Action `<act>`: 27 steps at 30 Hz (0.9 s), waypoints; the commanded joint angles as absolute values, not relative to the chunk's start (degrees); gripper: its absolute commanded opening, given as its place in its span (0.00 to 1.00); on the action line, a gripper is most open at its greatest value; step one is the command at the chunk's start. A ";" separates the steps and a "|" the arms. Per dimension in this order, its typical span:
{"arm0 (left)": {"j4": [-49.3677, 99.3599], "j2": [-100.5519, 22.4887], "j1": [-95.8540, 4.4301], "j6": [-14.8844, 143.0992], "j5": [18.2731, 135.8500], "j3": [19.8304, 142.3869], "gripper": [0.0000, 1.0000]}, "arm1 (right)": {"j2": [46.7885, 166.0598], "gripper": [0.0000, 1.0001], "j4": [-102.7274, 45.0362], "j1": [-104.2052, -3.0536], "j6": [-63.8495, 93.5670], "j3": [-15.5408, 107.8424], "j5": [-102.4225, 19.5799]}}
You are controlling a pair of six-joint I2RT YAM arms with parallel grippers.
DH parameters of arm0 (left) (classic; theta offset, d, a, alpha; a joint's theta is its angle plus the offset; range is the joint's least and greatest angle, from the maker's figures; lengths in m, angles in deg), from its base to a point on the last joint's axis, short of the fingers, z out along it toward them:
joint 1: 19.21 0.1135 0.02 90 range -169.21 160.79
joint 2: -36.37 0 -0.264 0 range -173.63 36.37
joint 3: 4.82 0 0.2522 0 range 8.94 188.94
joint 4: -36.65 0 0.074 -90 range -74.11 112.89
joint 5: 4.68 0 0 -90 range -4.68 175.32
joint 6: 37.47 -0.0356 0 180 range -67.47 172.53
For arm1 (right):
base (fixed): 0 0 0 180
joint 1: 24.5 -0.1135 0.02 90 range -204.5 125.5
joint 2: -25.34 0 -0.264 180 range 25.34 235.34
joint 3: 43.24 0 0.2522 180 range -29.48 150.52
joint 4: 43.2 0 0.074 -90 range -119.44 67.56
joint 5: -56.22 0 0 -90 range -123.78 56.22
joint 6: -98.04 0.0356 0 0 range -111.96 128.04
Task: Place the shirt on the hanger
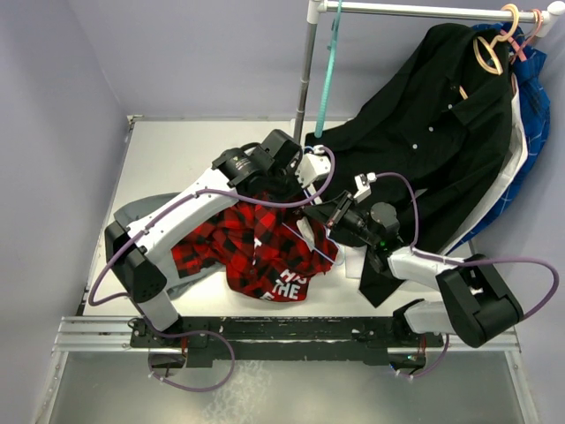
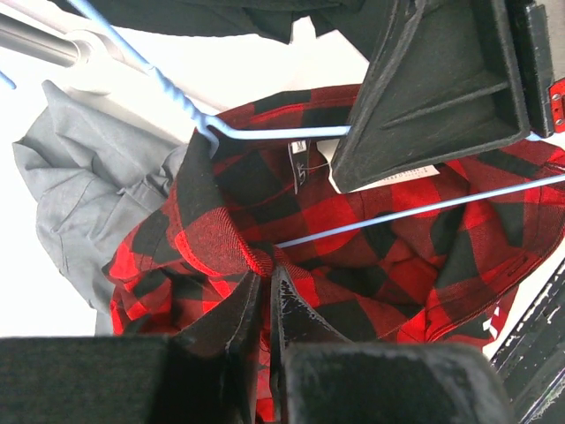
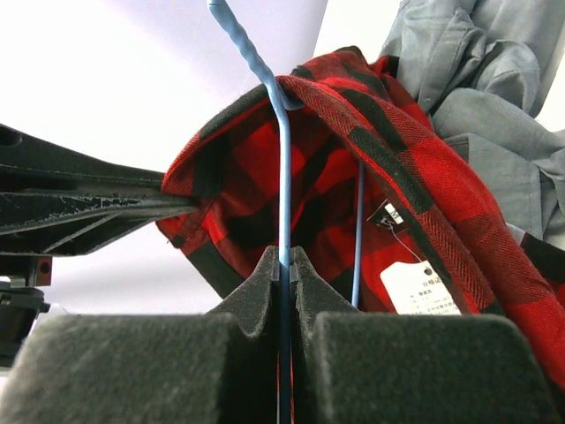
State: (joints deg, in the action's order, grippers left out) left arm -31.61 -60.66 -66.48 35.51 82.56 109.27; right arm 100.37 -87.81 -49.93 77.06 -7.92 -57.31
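Red-and-black buffalo-plaid flannel shirt point(image 1: 265, 252) is being pinched at its collar edge by the left gripper point(image 2: 267, 291), jaws nearly shut on the cloth; that small bite could slip if the fabric's weight drags. At its three o'clock the right gripper point(image 3: 287, 265), fully closed, is clamping the thin pale blue wire hanger point(image 3: 284, 177), which may twist between the pads. The shirt is lying bunched mid-bench point(image 1: 177, 150), its neck draping over one hanger shoulder and its white block letters showing toward six o'clock.
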 commanded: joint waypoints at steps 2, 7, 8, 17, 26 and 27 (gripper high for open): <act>-30.17 -59.16 -66.23 36.38 81.05 109.44 0.14 | 101.10 0.00 -93.19 -50.31 75.99 -4.00 -56.98; -29.78 -57.14 -64.42 33.24 79.54 108.93 0.97 | 99.87 0.00 -91.84 -50.32 72.84 -4.21 -57.38; -27.34 -54.83 -61.55 31.60 76.71 108.00 0.98 | 99.63 0.00 -91.78 -50.29 72.71 -4.54 -57.48; -14.72 -51.75 -35.07 15.32 38.40 98.96 1.00 | 100.14 0.00 -94.24 -50.25 72.53 -6.82 -57.58; -21.53 -59.17 -35.02 -4.45 19.22 100.58 1.00 | 101.36 0.00 -96.46 -50.32 72.09 -6.57 -58.18; -22.84 -60.87 -35.06 -5.78 18.58 101.93 1.00 | 101.18 0.00 -96.27 -50.33 71.63 -6.57 -58.23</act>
